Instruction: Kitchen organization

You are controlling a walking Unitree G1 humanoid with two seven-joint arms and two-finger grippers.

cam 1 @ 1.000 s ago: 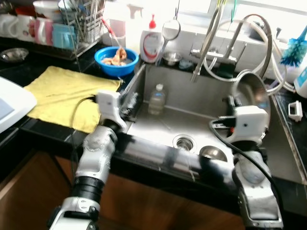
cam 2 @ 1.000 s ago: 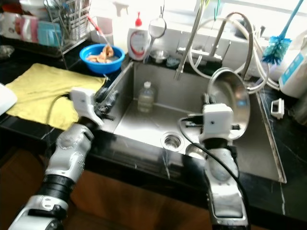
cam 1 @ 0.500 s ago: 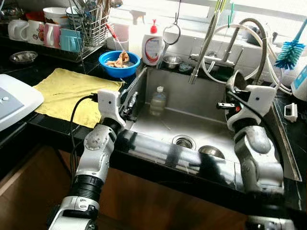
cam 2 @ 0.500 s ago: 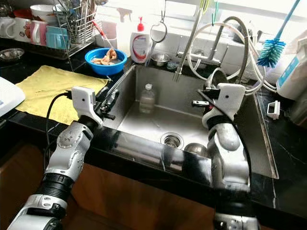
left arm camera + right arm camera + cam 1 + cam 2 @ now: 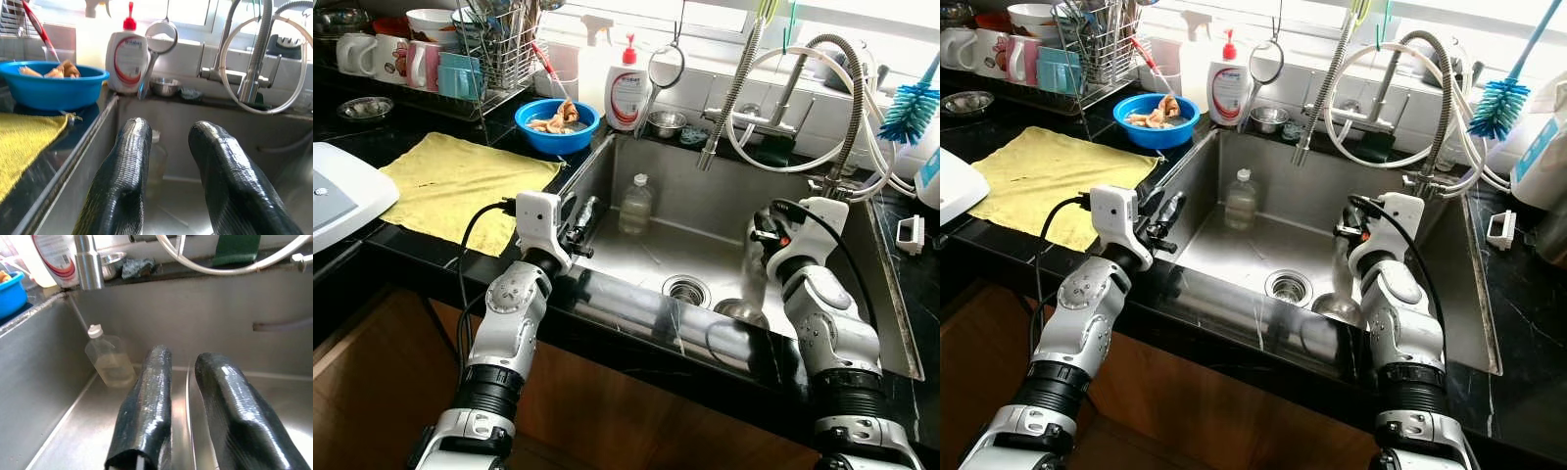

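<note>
Steel sink (image 5: pixel 891 323): right hand (image 5: pixel 183 396), narrow gap and holding a steel pan by its rim, hangs over it, bottle (image 5: pixel 110 360) ahead against the back wall; wet plastic could slip or tip when pinched.

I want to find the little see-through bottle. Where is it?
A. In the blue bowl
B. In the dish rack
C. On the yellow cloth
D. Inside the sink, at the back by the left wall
D: the clear bottle stands inside the steel sink, near the back on its left side, well away from the yellow cloth, the blue bowl and the dish rack.
</note>
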